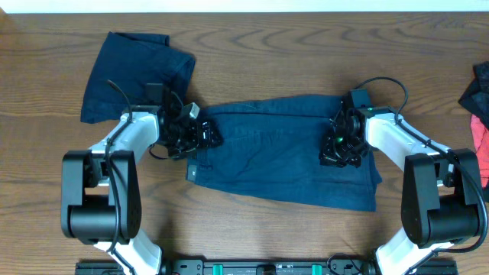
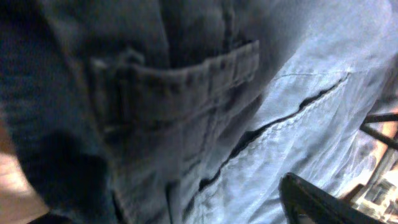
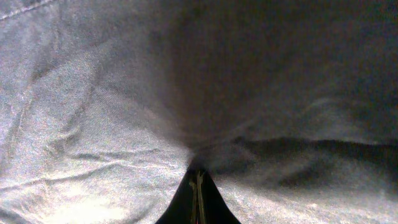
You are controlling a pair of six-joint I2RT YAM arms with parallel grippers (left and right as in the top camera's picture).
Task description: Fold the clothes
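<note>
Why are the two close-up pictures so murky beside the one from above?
Overhead: sharp and evenly lit, the shorts and table grain crisp. Left wrist: lens almost on them, so soft blur, dark at left, paler at right. Right wrist: a broad shadow over the upper middle, bright patch lower left, weave fuzzy.

White arms [image 1: 130,134], black joints [image 1: 92,191], black cables [image 1: 382,79]

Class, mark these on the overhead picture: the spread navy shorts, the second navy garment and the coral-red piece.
spread navy shorts [image 1: 275,156]: overhead, mid fabric.
second navy garment [image 1: 130,69]: overhead, its centre.
coral-red piece [image 1: 481,145]: overhead, visible strip.
</note>
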